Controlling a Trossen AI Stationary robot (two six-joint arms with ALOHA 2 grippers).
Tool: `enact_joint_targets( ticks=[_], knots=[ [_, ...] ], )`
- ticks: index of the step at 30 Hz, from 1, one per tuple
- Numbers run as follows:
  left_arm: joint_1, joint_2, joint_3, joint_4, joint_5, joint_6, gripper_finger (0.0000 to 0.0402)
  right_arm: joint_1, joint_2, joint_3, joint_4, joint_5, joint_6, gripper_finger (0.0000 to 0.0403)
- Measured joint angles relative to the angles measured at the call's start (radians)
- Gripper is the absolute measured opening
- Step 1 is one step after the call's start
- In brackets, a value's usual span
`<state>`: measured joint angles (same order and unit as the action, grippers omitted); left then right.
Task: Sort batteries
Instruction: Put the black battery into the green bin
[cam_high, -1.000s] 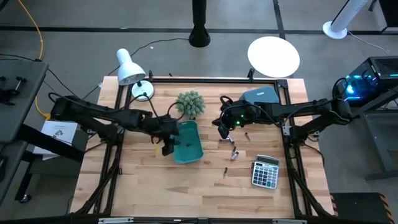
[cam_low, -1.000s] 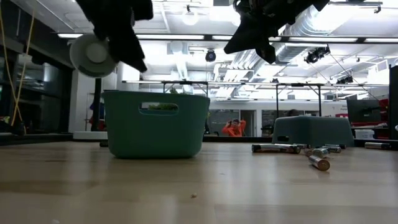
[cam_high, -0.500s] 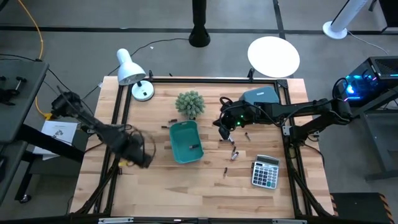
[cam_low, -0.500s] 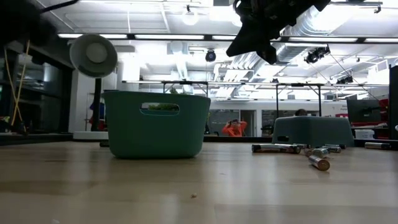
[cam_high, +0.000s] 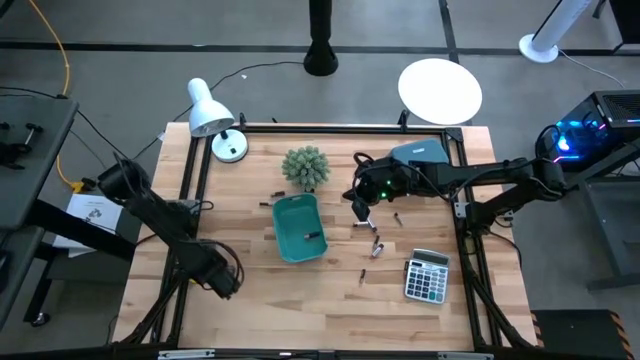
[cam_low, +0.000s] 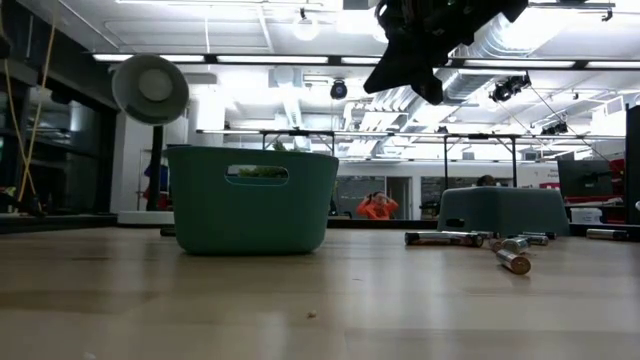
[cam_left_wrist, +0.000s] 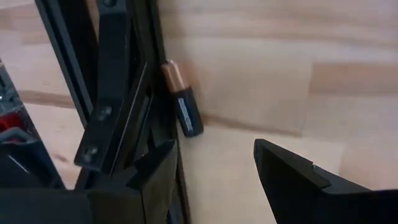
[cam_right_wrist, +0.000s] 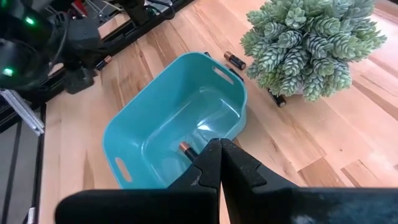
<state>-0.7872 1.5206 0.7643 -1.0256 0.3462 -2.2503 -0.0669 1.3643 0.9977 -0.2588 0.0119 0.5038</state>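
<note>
Most batteries (cam_high: 377, 246) lie loose on the table (cam_high: 300, 300) between the teal tray (cam_high: 300, 228) and the calculator (cam_high: 426, 277); one sits inside the tray, and another lies against the black frame rail at the table's left edge. The left gripper (cam_left_wrist: 214, 171) hovers over that one, fingers wide and empty. The right gripper (cam_high: 360, 210), pinched closed on nothing, hangs just right of the tray.

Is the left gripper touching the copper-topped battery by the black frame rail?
Apart. The left wrist view shows the battery lying ahead of the open left gripper, bare wood between.
</note>
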Motion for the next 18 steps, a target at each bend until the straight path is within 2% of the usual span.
enact_joint_targets(
  ticks=[9,15,18],
  knots=[
    [0.001,0.141,0.009,-0.019,-0.018,-0.076,0.0206,-0.001,0.0,0.0,0.0,-0.011,0.02,0.0],
    [0.003,0.191,0.011,-0.053,-0.006,-0.1,0.0206,-0.001,0.0,0.0,0.0,-0.046,0.056,0.0],
    [0.001,0.195,0.011,-0.034,-0.051,-0.09,0.0206,0.001,0.0,0.0,0.0,-0.057,0.057,0.0]
  ],
)
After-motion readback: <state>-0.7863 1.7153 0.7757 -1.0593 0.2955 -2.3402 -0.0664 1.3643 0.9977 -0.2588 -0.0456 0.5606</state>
